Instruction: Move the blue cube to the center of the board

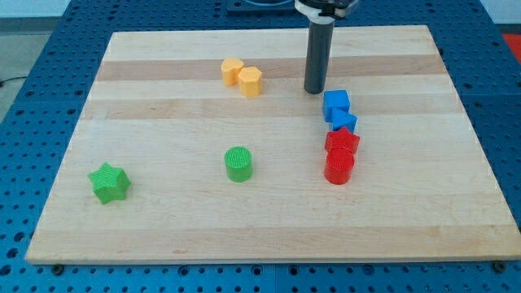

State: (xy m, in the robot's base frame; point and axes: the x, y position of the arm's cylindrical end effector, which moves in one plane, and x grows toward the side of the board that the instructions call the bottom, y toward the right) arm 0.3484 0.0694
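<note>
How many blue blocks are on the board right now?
2. The blue cube sits right of centre, just right of and below my tip. A second blue block, shape unclear, touches it below, above the red star. None appear hidden.

My rod point(317, 49) is cut off by the view's top; a second blue block point(345, 122) partly hides the blue cube

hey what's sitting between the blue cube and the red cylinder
In the camera view, two blocks lie between the blue cube and red cylinder: a second blue block and the red star.
</note>
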